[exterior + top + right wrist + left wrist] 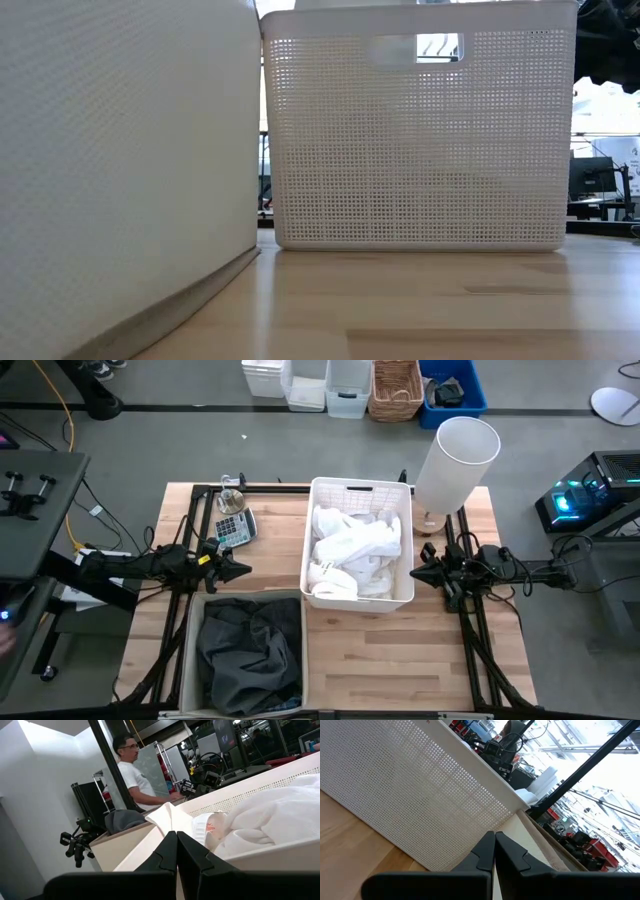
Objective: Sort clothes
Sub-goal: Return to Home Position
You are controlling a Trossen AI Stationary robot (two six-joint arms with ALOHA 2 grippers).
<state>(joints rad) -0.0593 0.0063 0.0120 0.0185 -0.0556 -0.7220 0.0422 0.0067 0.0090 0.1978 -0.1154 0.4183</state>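
Observation:
Several white clothes lie piled in the white slotted basket at the table's middle; they also show in the right wrist view. Dark grey and black clothes lie in the fabric bin at the near left. My left gripper is shut and empty, just left of the basket and above the bin's far edge. My right gripper is shut and empty, just right of the basket's rim. No plaid or green garment shows.
A tall white lampshade stands at the far right of the table. A calculator and a small glass object lie at the far left. A person stands beyond the table. Bare wood lies at the near right.

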